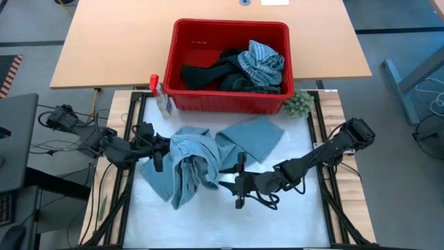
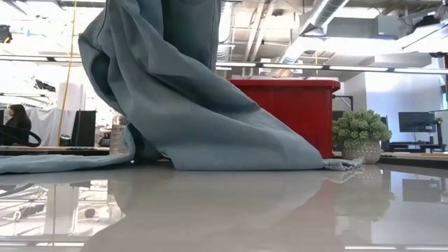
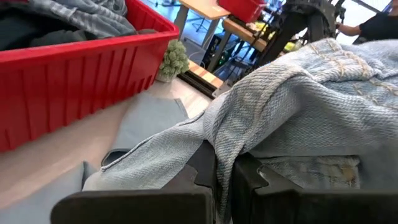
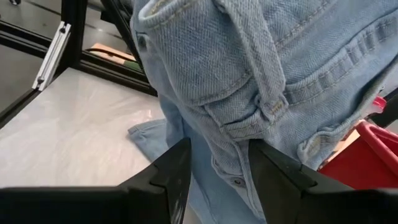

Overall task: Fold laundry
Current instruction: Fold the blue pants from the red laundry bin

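White desk top (image 1: pixel 277 208), red basket (image 1: pixel 230 66) parked along the far edge with dark and striped clothes (image 1: pixel 243 66) piled inside, small green fuzzy ball (image 1: pixel 298 104) at its right corner. Light blue jeans (image 1: pixel 191 163) bunched up mid-desk and lifted into a peak, one leg spread flat toward the basket. Left gripper (image 1: pixel 158 149) clamped tight on the denim at the jeans' left side, fabric draped right over its fingers (image 3: pixel 199 171). Right gripper (image 1: pixel 232 182) pushed in from the right, fingers (image 4: pixel 171 171) half spread with the jeans' seam and waistband just in front of them, not pinching cloth.
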Controlling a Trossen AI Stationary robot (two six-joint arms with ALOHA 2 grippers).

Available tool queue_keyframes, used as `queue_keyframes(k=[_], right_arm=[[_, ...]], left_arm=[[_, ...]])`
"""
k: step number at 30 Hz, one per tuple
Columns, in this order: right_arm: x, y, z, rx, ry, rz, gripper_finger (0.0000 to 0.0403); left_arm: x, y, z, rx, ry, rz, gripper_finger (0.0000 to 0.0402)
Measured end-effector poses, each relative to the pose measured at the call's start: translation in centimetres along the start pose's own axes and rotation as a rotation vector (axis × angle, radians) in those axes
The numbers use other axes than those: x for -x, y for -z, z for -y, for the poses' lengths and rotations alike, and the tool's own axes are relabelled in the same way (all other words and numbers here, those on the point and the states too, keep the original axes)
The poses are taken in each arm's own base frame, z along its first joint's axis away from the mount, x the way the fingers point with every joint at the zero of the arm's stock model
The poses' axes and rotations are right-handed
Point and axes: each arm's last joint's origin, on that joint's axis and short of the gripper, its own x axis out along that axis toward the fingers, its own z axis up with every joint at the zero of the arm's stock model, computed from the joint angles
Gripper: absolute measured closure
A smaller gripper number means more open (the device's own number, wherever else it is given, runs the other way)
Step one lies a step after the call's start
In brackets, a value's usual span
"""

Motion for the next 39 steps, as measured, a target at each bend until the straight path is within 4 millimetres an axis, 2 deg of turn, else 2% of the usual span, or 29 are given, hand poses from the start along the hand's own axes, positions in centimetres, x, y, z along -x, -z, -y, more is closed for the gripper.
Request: queue_keyframes(k=[18, 30, 39], right_arm=[[0.0, -0.6, 0.6, -0.048, 0.128, 0.031, 0.0216], [0.2, -0.3, 0.2, -0.01, 0.131, -0.012, 0.0138], [0.8, -3.0, 0.8, 0.13, 0.201, -0.022, 0.0133]], left_arm=[[-0.4, -0.4, -0.2, -0.01, -0.019, 0.023, 0.0401], [-0.3, -0.3, -0.2, -0.045, -0.019, 0.021, 0.0401], [-0.5, -0.5, -0.5, -0.061, -0.041, 0.022, 0.0401]])
